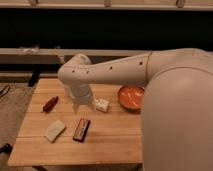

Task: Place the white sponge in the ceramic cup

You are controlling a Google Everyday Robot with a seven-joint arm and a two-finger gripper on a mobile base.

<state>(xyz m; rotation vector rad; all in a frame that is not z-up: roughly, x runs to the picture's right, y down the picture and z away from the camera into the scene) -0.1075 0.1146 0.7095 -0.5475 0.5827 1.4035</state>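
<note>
On the counter (112, 145) the sponge (55, 130) lies near the front left, with a flat bar (81, 129) just beside it on its right. Behind the sponge, toward the left edge, lies a small slim object (50, 103). A small box (102, 104) sits mid-counter, behind and to the right of the bar. The bowl (131, 96) stands well to the right of the box. The gripper (80, 106) hangs over the counter between the slim object and the box, behind the bar.
</note>
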